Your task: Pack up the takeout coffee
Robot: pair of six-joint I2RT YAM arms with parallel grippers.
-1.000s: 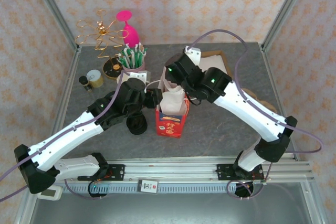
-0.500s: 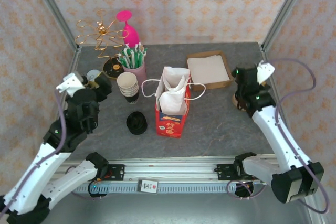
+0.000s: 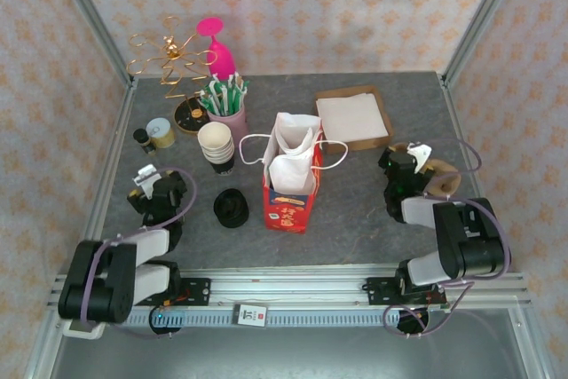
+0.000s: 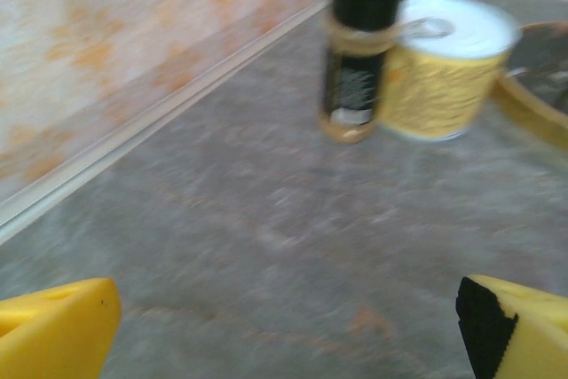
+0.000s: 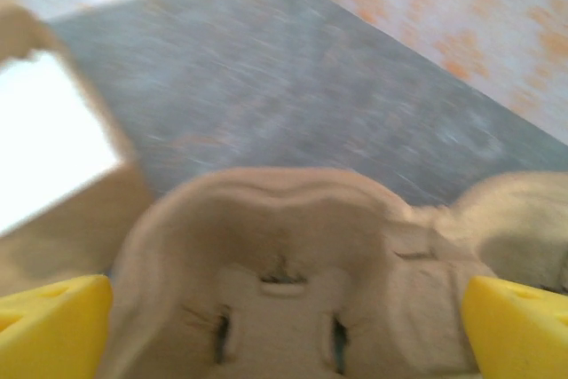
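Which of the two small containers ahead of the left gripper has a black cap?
The slim bottle, left of the wider yellow tin, whose lid is white.

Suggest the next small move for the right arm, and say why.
Probably ease the right tool forward and down over the near edge of the pulp cup carrier. Its jaws stand open with the carrier directly ahead between the yellow fingers, and the carrier lies on the table outside the open paper bag, so it seems the nearest item to pick up.

Matt speckled grey tabletop (image 3: 355,219), glossy red paper bag (image 3: 287,210), rough moulded-pulp cup carrier (image 5: 284,264)
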